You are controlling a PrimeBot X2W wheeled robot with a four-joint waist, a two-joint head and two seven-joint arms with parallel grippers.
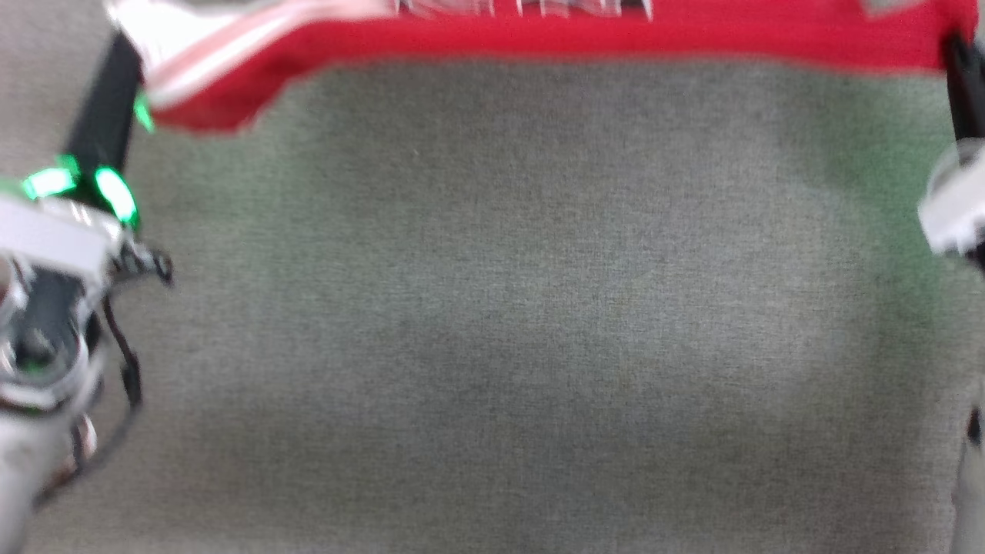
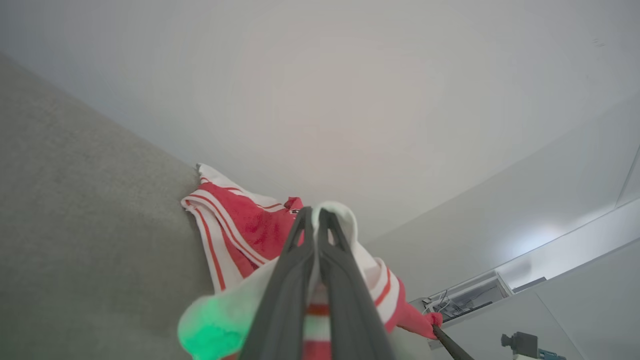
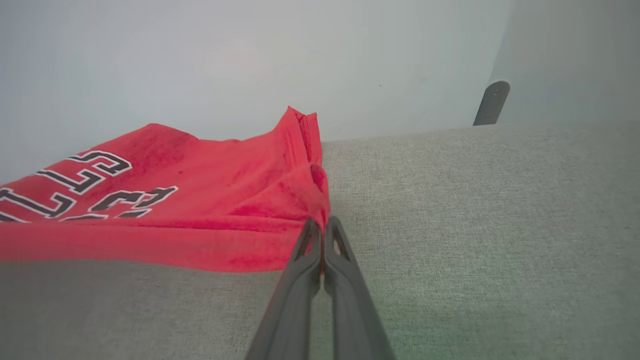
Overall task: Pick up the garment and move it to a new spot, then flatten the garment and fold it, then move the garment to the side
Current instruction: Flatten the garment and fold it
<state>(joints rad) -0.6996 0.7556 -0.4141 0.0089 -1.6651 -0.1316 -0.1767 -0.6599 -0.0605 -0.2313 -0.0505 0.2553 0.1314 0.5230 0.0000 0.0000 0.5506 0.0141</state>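
Observation:
The garment [image 1: 539,38], a red jersey with white, red-striped trim, is stretched along the far edge of the grey surface between both grippers. My left gripper [image 1: 127,58] is at the left, shut on the white trim. In the left wrist view its fingers [image 2: 316,220] pinch the white fabric of the garment [image 2: 240,230]. My right gripper [image 1: 956,58] stands at the right edge, shut on the red hem corner. In the right wrist view its tips [image 3: 320,227] clamp that corner of the garment [image 3: 175,210], whose dark lettering faces up.
A grey fabric surface [image 1: 492,308] spreads before me. A pale wall [image 3: 250,60] rises behind it, with a grey metal bracket [image 3: 491,102] at the surface's far edge. A cable [image 1: 127,362] hangs by my left wrist.

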